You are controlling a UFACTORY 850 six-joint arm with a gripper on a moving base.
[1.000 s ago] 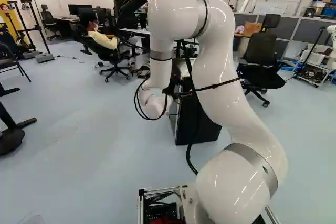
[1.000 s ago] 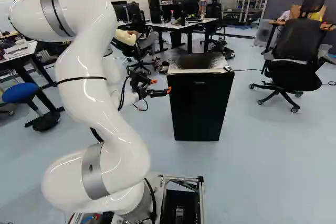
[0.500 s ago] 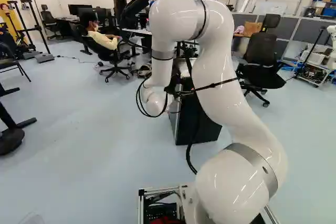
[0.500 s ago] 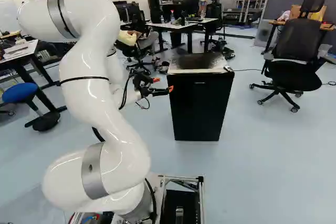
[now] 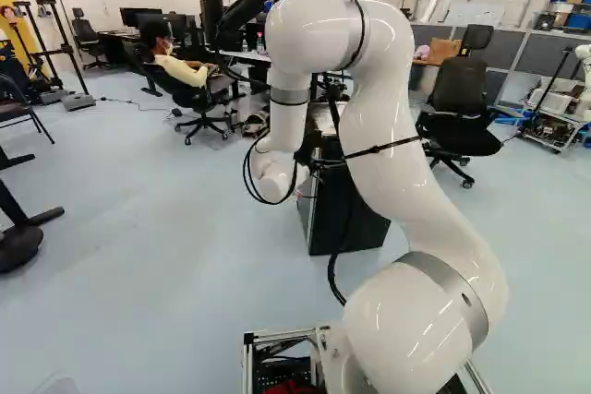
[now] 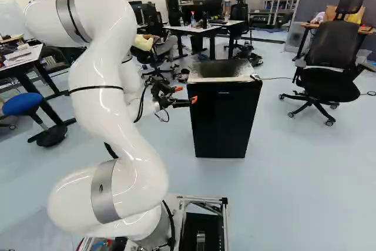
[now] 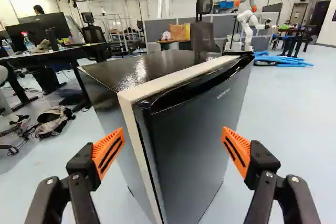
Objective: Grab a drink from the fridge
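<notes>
In the right base view my gripper [image 6: 185, 96] is at the left edge of the black fridge [image 6: 225, 119], level with the upper part of its door. The wrist view shows my gripper [image 7: 172, 151] open, its orange pads wide apart with nothing held between them. Ahead of it stands the fridge [image 7: 184, 140], seen at a corner, its door shut and a recessed handle [image 7: 194, 88] along the door's top edge. Most of the fridge is behind the arm in the left base view. No drink shows inside, as the door hides the interior.
An office chair [image 6: 326, 57] stands to the fridge's right, a desk [image 6: 194, 29] behind it. A person sits in a chair beyond the fridge at the left. A blue stool [image 6: 23, 104] is left of the arm. Another robot [image 7: 248, 22] and blue tubes [image 7: 283, 60] are far beyond the fridge.
My arm has shifted slightly to the right in both base views, bringing the gripper a little closer over the fridge's left edge. The base and the fridge have not moved.
</notes>
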